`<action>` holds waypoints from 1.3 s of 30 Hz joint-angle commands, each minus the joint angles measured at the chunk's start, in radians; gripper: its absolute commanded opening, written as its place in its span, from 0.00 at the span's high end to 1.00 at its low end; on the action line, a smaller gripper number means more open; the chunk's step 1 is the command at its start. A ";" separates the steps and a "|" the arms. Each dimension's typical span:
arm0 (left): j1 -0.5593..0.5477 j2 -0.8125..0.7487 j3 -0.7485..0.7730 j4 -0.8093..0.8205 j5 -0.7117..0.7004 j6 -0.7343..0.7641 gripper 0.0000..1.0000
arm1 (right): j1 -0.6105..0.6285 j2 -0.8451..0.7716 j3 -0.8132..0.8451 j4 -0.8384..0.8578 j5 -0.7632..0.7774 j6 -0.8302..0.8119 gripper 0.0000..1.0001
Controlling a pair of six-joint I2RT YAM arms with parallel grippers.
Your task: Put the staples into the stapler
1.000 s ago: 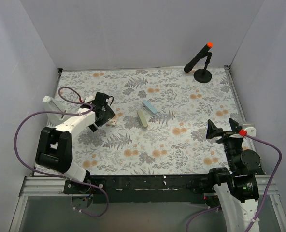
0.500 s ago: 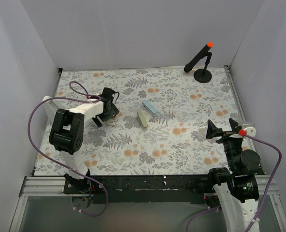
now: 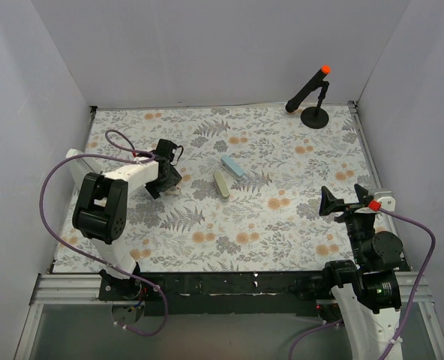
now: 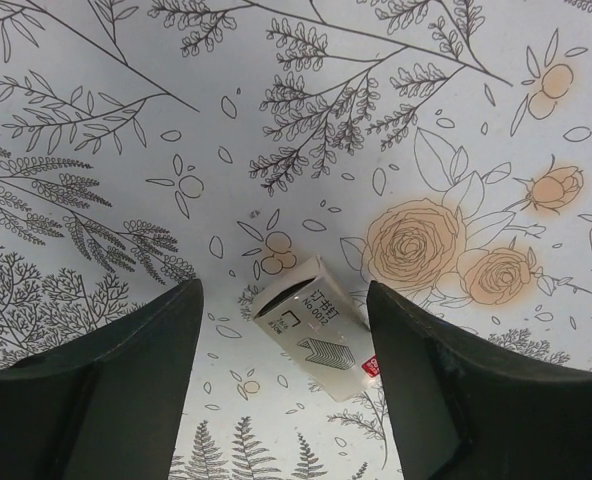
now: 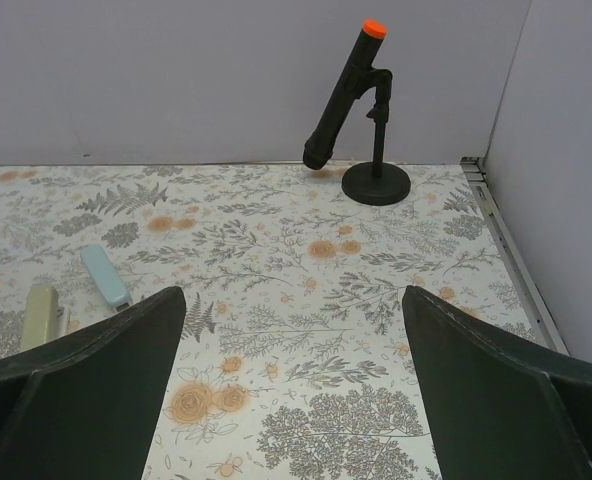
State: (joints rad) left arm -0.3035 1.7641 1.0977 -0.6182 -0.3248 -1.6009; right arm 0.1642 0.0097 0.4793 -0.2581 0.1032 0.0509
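The small beige staple box (image 4: 311, 325) lies flat on the floral table, its dark open end toward the far left; no staple tray or staple rows show. My left gripper (image 4: 284, 300) is open and hovers just above the box, one finger on each side, not touching it. In the top view the left gripper (image 3: 162, 178) is at mid left and covers the box. A light blue stapler (image 3: 232, 166) and a pale beige stapler (image 3: 221, 185) lie side by side at the table's middle. My right gripper (image 3: 334, 202) is open and empty, raised at the near right.
A black rod with an orange tip on a round stand (image 3: 314, 114) is at the far right corner. The right wrist view shows both staplers at its left edge, the blue one (image 5: 106, 277) and the beige one (image 5: 41, 315). White walls enclose three sides.
The left arm has folded its elbow upward, and its gripper has shifted a little farther and to the right over the staple box. The right arm has not moved.
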 commanded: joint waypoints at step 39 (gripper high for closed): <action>-0.534 -0.298 -0.295 0.017 0.078 -0.399 0.62 | 0.006 0.116 0.044 0.014 -0.178 0.015 0.02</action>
State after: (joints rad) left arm -0.7879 1.5028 0.8410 -0.6155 -0.2279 -1.8267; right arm 0.1642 0.0383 0.4786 -0.2573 0.0376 0.0502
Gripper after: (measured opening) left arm 0.372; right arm 0.982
